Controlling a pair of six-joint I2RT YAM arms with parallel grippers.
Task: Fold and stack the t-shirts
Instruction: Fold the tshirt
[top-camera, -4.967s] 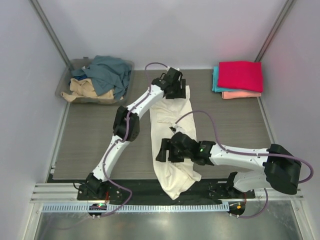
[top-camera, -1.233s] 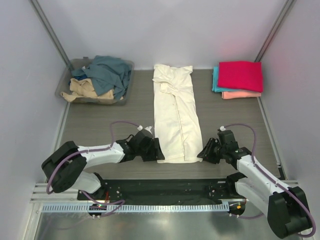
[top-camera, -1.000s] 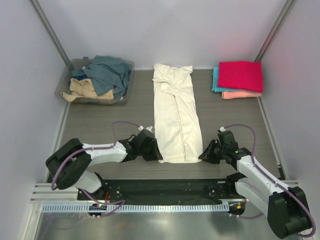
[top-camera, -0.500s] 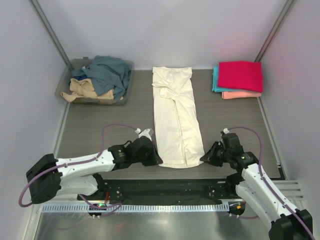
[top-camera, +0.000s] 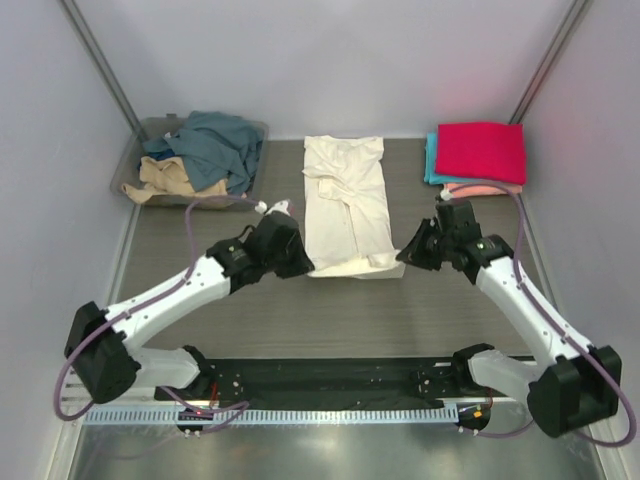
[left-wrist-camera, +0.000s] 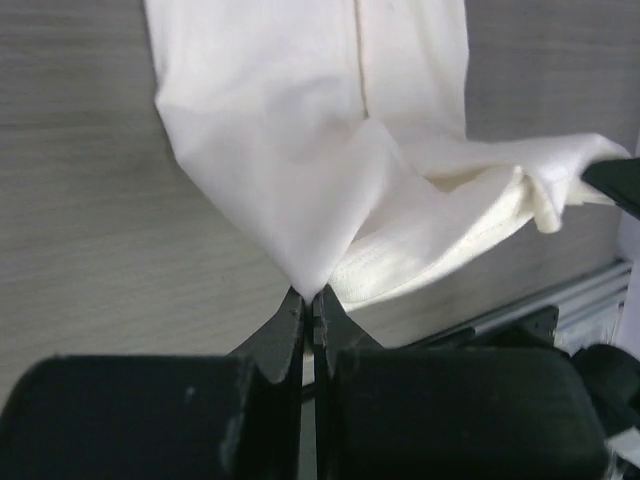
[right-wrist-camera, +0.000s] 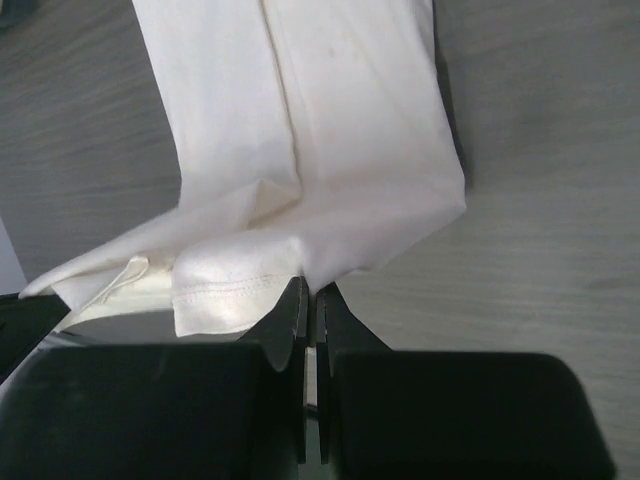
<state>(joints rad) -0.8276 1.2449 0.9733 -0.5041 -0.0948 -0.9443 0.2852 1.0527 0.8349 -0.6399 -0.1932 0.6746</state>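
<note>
The left gripper (top-camera: 305, 268) and right gripper (top-camera: 403, 258) — each clamped on a cream t-shirt (top-camera: 345, 200) corner — have carried its hem up-table. The clear bin (top-camera: 127, 170) holds a slate-blue shirt (top-camera: 218, 145) and tan shirt (top-camera: 165, 178).

cream t-shirt (top-camera: 346, 205), near hem lifted

Centre frame, the cream t-shirt (top-camera: 345, 205) is plain. Upper right: magenta-red t-shirt (top-camera: 480, 150), teal t-shirt (top-camera: 431, 160), salmon-pink t-shirt (top-camera: 485, 188). Upper left: slate-blue t-shirt (top-camera: 215, 145), tan t-shirt (top-camera: 165, 178). The counter (top-camera: 350, 320) is grey wood-grain.
</note>
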